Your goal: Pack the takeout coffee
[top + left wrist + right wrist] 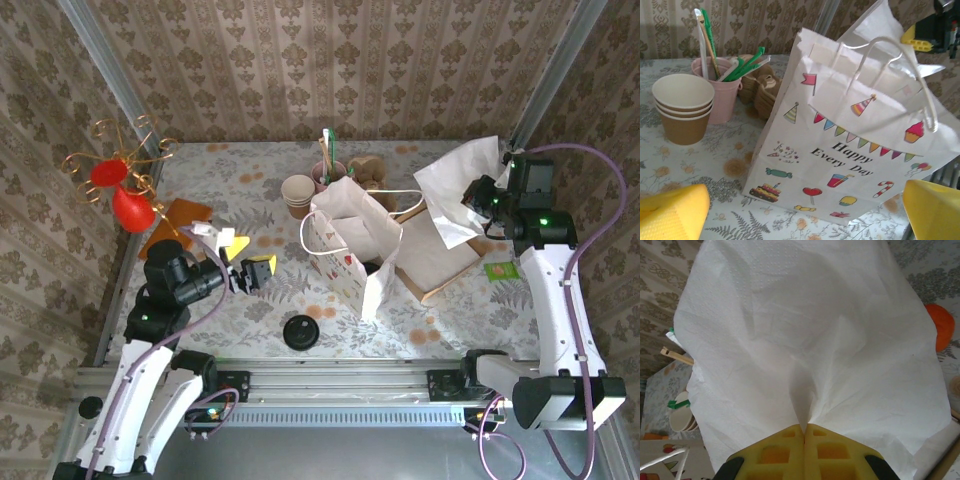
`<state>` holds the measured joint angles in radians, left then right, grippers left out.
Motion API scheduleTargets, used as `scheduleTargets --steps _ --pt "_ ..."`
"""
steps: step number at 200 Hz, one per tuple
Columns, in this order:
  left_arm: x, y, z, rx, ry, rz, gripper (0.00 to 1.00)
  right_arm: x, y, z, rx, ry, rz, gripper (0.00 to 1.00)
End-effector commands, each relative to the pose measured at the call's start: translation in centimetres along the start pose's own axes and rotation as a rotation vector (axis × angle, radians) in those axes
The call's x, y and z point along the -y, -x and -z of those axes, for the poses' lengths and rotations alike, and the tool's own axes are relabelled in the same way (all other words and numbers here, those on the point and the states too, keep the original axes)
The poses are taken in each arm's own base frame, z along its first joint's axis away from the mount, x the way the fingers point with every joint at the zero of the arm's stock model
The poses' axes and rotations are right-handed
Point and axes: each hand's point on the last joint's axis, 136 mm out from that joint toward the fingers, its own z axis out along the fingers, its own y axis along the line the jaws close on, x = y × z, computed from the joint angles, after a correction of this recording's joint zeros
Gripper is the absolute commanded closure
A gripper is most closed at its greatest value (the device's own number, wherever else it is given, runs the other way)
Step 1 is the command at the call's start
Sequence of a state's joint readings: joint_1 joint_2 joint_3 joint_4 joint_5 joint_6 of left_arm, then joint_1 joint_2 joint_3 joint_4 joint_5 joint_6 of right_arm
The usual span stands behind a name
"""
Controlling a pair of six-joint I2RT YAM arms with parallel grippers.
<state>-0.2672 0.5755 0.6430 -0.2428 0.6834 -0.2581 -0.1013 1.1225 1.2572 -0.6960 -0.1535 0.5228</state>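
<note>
The white paper party-print bag (345,245) stands mid-table, mouth up, with floral tablecloth (420,330) in front of it. My right gripper (804,429) is clenched on a raised, crumpled white paper sheet (810,340). My left gripper (247,256) gapes wide and empty beside the bag. I cannot tell where the takeout coffee is. A dark shape (372,267) sits inside the bag's mouth.

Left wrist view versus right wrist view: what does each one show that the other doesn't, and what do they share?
Left wrist: the printed front of the white paper bag, reading Happy Every Day, and a pink cup holding stirrers. Right wrist: a close look at the right gripper shut on a white napkin, with something orange beyond it. Both: the stacked beige cups and the bag's handle.
</note>
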Motion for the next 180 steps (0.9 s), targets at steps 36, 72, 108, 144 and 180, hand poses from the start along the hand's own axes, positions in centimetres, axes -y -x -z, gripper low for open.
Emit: scheduleTargets --steps 36,72,108,144,180 --pt "2.1 3.8 0.9 0.094 -0.064 0.035 0.00 1.7 2.1 2.4 0.089 -0.100 0.024 1.00" --pt "3.0 6.0 0.8 0.126 -0.108 0.075 0.00 0.6 4.7 4.7 0.179 -0.092 0.037 1.00" --pt "3.8 8.3 1.0 0.171 -0.148 0.115 0.00 -1.1 6.8 7.0 0.245 -0.052 0.047 1.00" --pt "4.5 9.7 1.2 0.210 -0.180 0.136 0.00 -3.9 8.3 8.9 0.289 0.064 0.045 1.00" --pt "4.5 9.9 1.1 0.220 -0.193 0.150 0.00 -7.0 8.4 9.2 0.238 0.213 0.001 1.00"
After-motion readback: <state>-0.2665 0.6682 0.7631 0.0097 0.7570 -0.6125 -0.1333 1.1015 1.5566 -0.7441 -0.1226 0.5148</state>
